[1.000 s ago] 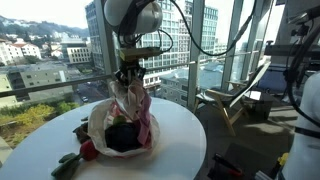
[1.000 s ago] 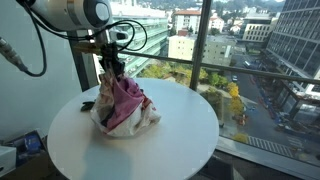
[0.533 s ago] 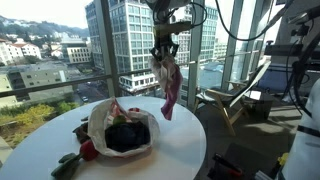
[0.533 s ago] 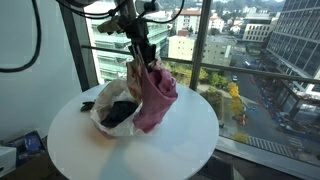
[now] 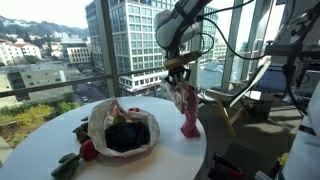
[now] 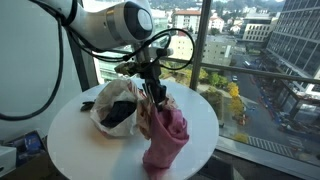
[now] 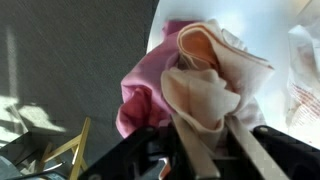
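Because your gripper [image 5: 179, 78] pinches the pink cloth [image 5: 187, 112] by its top, it hangs in a long fold, lower end reaching the table [image 5: 165, 155] near its rim, apart from the white bag [image 5: 120, 125] of dark garments.

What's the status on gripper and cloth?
Gripper shut on crumpled pink cloth. Cloth hangs near edge of round white table, contact unclear. White bag of dark clothes sits apart; nothing blocking.

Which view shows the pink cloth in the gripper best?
An exterior view: the pink cloth hangs full length, large and unobstructed, from the gripper. In an exterior view the cloth also shows whole, but small; the wrist view shows only its bunched top, blurred.
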{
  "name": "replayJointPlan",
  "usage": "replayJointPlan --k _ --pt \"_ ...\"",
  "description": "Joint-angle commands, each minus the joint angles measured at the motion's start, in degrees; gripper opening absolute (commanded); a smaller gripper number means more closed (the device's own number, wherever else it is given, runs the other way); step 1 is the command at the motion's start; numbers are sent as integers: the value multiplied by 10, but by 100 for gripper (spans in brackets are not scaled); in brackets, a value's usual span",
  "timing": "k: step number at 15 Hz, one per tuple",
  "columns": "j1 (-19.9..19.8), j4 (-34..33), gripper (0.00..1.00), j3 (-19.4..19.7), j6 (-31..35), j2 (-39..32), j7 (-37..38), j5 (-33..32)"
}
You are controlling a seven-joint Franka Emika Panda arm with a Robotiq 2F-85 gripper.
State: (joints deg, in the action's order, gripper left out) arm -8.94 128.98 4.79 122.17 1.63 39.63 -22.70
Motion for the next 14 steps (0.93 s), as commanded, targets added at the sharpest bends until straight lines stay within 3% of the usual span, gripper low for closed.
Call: replayJointPlan --k 1,4,5,8,12,14 --pt "10 22 7 6 63 -78 154 -107" --pt "37 -2 9 21 65 -170 259 -175" --pt "44 -13 47 25 60 -194 277 -179" --pt "62 -27 68 31 56 -217 290 -169" --pt "88 -25 98 42 55 -169 322 -189" --pt "99 -38 100 39 38 -142 330 -206"
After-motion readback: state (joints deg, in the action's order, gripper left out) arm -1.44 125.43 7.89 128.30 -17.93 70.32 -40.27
